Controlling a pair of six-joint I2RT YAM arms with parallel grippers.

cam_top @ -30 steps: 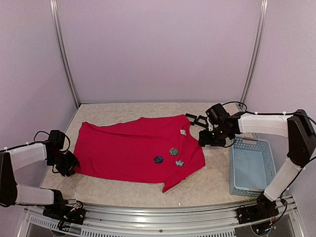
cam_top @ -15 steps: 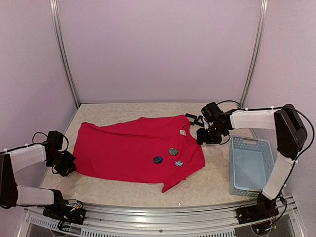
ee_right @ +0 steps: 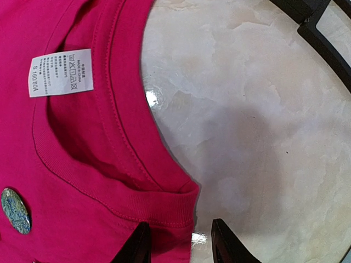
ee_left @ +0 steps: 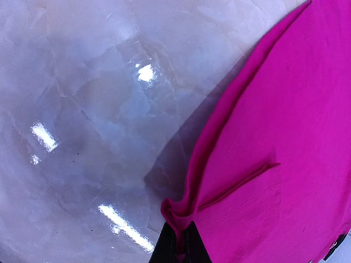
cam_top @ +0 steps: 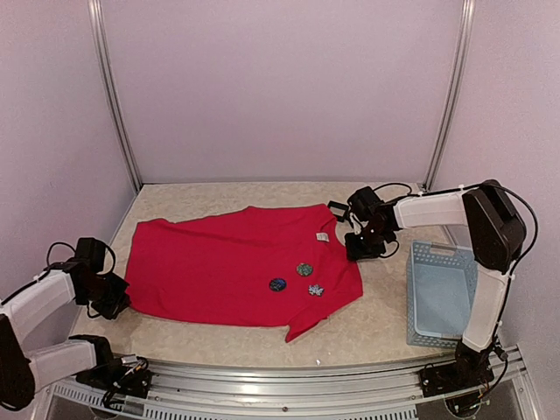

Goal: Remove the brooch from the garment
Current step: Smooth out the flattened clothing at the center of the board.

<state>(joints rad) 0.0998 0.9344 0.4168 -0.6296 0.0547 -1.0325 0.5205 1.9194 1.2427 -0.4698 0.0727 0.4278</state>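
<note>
Lying flat on the table, the garment carries all three brooches unremoved, with the left gripper clamped on its left edge and the right gripper standing apart astride the collar, so removal remains wholly outstanding.

The left arm and right arm share smooth white tubular link shells, joined by rounded black joint housings. Thin black cables loop loosely near the wrists. Each base is a black block with wiring at its foot. The right gripper is black, with matte, flat-edged fingers
</note>
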